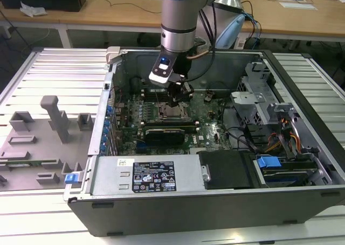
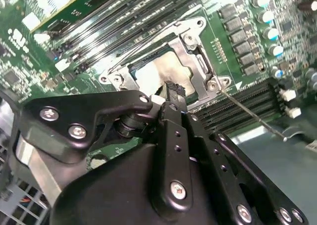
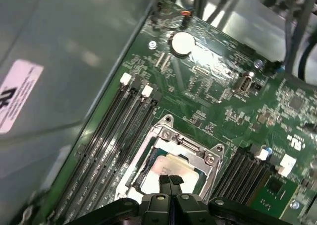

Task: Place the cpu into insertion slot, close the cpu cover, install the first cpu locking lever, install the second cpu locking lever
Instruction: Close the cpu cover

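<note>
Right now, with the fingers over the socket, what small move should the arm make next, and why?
Probably lift slightly and shift toward the thin locking lever that sticks out loose beside the insertion slot. The cpu already lies in that slot, the cpu cover looks down over it, and the shut gripper holds nothing.

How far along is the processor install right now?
Done: the cpu lies under the cpu cover, which looks lowered. In hand: the shut gripper sits at the cover's window. Left: one locking lever sticks out, apparently unlatched; the other I cannot tell.
</note>
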